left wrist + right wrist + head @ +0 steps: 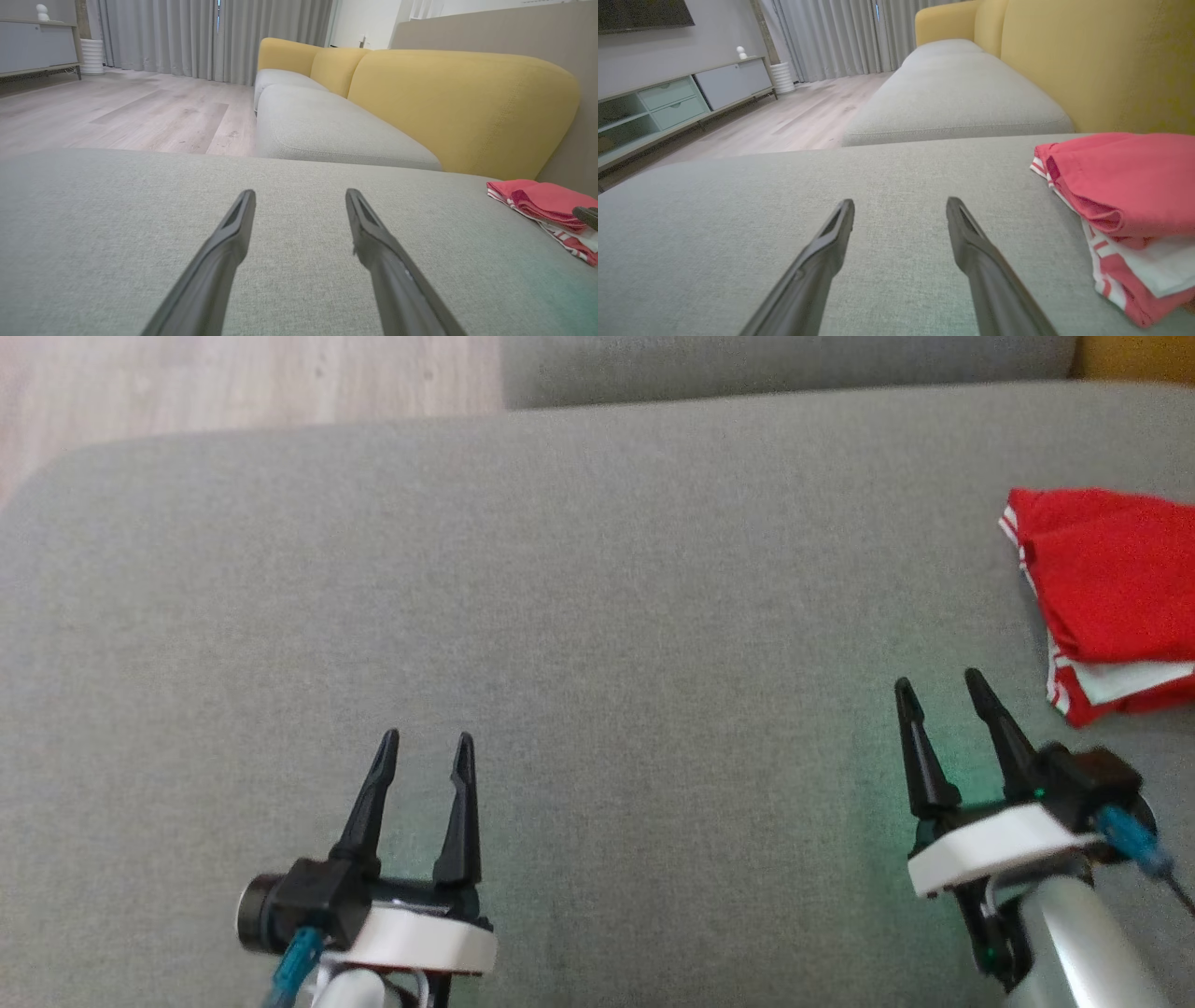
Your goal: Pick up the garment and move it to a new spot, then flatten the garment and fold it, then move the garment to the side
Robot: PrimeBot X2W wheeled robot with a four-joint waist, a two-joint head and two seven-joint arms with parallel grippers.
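Red garment [1111, 588]: right part cut off by head view's edge; folds hide its type. Dark fingertip [587, 215] at left wrist view's right edge covers a bit of it. White object [740, 52] on far cabinet [728, 81]: too small to identify.

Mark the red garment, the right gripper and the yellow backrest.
red garment [1116, 583]: head view, on its top red fold.
right gripper [938, 679]: head view, midway between the tips of its two fingers.
yellow backrest [458, 107]: left wrist view, on the front face of the nearest cushion.
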